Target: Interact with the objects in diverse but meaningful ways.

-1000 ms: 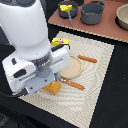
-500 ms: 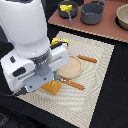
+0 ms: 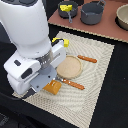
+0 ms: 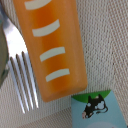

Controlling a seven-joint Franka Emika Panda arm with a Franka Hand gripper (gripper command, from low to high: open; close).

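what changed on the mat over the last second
Almost nothing visibly changed. The arm stays low over the near corner of the striped mat, covering most of the orange loaf; only the gripper has turned a little. Nothing was picked up or released. The wooden plate, the cutlery and the pots are where they were.

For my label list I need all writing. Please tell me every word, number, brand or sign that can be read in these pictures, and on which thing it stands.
No readable text: there are no words, numbers or brand names in either view.
Milk carton: only a picture of a black-and-white cow on a green band, no letters visible.
Bread loaf: only pale stripes, not writing.
Exterior view: too small and blurred to show any label.
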